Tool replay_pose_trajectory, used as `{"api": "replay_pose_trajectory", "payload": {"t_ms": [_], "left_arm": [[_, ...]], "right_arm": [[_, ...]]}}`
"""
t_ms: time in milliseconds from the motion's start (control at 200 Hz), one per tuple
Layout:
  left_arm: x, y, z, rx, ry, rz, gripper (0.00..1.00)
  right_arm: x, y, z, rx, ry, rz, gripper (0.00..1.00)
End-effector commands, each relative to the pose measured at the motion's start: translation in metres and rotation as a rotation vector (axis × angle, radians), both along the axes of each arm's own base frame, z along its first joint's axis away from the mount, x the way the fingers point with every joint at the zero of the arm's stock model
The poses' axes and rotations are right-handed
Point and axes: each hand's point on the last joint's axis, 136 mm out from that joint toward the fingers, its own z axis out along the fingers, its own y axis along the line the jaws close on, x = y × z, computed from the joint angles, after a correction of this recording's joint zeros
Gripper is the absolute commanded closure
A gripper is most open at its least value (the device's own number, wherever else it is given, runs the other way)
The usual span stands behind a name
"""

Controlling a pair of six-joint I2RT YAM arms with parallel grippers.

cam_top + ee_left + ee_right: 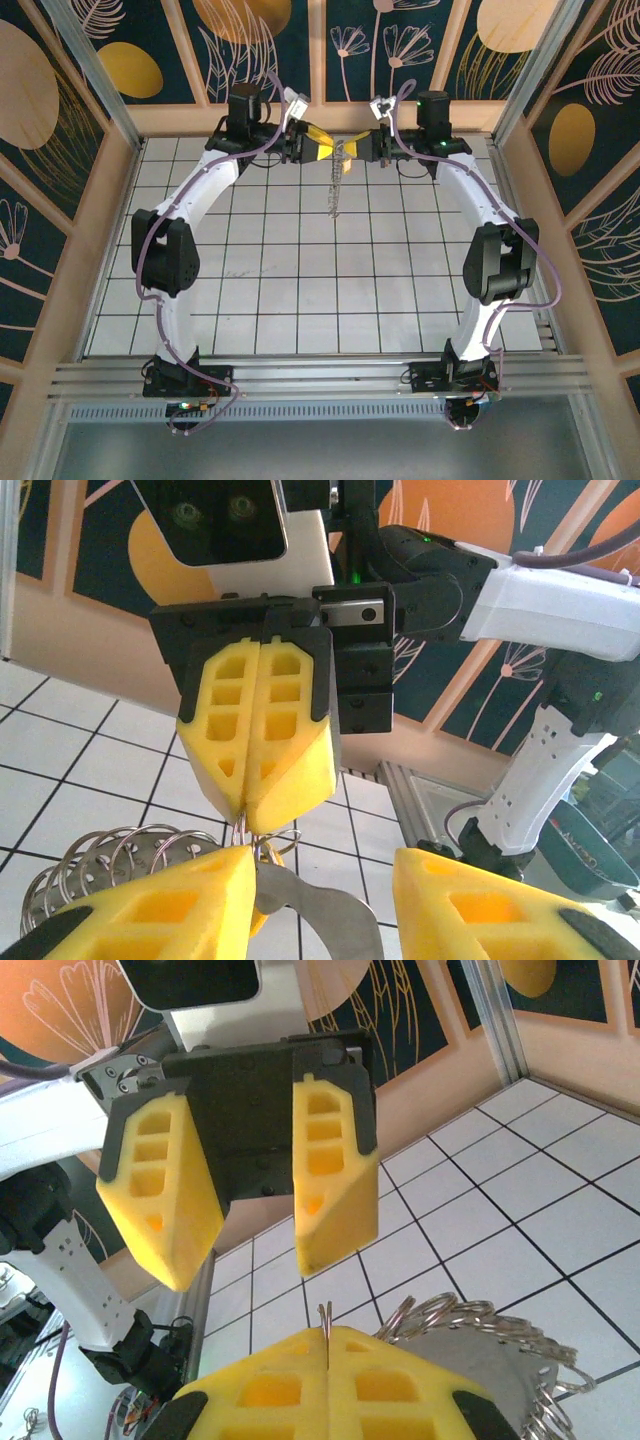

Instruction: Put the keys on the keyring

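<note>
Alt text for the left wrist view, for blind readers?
The right gripper, yellow pads shut, pinches a wire loop of the keyring, whose coiled metal rings bunch at lower left. Below it, the left gripper has its pads apart.

You see a white tiled tabletop (300, 300), a wooden frame (90, 250) around it, dark floral wall panels (390, 45) beyond.

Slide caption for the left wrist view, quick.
Right gripper shut on a wire ring, facing the open left gripper, with a metal blade and coiled rings close by.
</note>
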Motion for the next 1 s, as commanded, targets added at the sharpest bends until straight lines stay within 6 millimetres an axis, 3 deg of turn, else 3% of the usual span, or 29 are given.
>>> {"api": "replay_pose_trajectory", "payload": {"t_ms": [0, 400, 831, 996], "left_arm": [[-0.004, -0.007, -0.004, -0.006, -0.005, -0.042, 0.59], [-0.005, -0.014, -0.009, -0.001, 0.003, -0.049, 0.61], [0.014, -0.016, -0.016, 0.024, -0.010, 0.056, 0.62], [0.020, -0.016, -0.015, 0.031, -0.030, 0.099, 0.58]], "right_arm": [[-0.003, 0.005, 0.017, 0.022, -0.065, 0.043, 1.00], [-0.002, 0.007, 0.015, 0.019, -0.062, 0.041, 1.00], [-0.003, 0.008, 0.014, 0.017, -0.062, 0.042, 1.00], [-0.003, 0.007, 0.012, 0.013, -0.060, 0.038, 1.00]]}}
